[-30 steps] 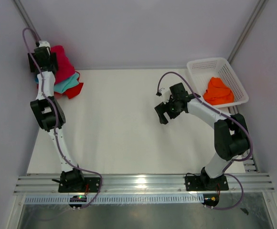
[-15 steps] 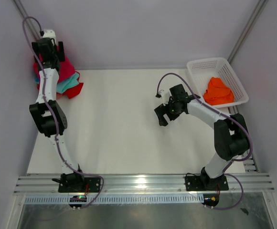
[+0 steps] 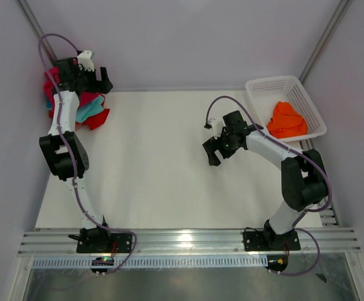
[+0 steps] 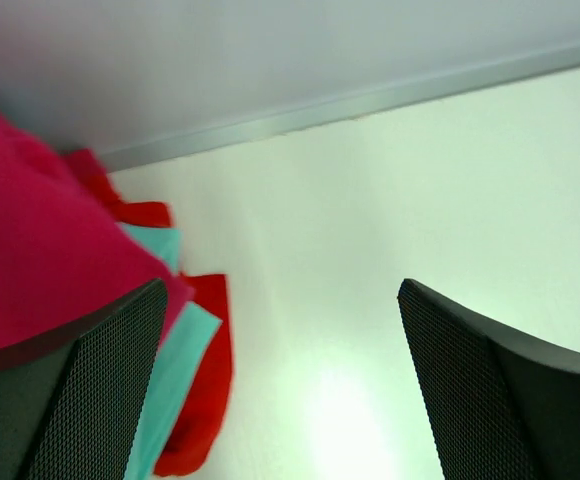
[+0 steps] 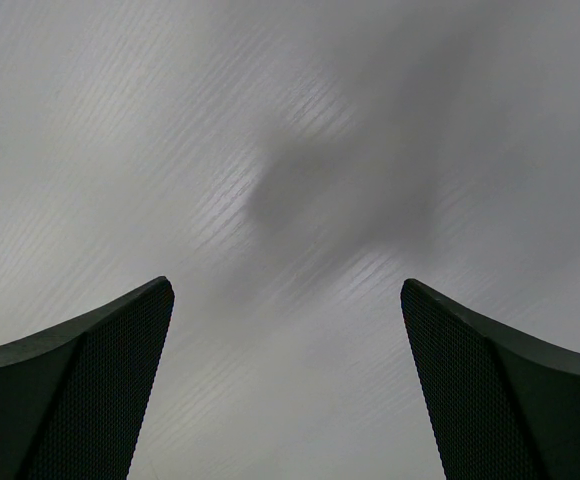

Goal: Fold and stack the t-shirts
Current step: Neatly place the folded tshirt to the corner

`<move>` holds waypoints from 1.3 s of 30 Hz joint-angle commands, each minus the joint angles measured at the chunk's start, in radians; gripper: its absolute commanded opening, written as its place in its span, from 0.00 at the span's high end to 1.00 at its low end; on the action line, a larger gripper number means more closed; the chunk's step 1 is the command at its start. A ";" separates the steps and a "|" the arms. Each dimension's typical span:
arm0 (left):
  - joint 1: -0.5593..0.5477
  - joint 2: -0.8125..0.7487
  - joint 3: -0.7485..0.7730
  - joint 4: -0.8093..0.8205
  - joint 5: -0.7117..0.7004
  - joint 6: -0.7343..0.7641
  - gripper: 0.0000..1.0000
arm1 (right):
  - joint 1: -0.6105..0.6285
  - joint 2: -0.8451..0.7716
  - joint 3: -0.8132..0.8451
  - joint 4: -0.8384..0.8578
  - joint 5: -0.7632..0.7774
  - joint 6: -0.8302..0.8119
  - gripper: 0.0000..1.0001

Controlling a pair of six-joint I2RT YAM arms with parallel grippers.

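Observation:
A pile of t-shirts lies at the table's far left corner: a crimson one (image 3: 51, 88) on top, a teal one (image 3: 89, 111) and a red one (image 3: 96, 119) under it. In the left wrist view the crimson (image 4: 40, 260), teal (image 4: 175, 365) and red (image 4: 205, 400) cloth fill the left side. My left gripper (image 3: 103, 83) is open and empty, raised just right of the pile. An orange t-shirt (image 3: 287, 120) lies in the white basket (image 3: 262, 87). My right gripper (image 3: 211, 149) is open and empty above bare table.
The white lattice basket stands at the far right by the wall. Grey walls close the back and sides (image 3: 182, 44). A metal rail (image 3: 188, 241) with both arm bases runs along the near edge.
My left gripper has lifted off the crimson shirt and swung right, now beside the pile. The right arm has barely moved.

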 commanded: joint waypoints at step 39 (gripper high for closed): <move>-0.112 0.334 0.193 0.202 -0.030 -0.067 0.01 | 0.002 0.029 0.002 0.041 -0.013 -0.032 0.01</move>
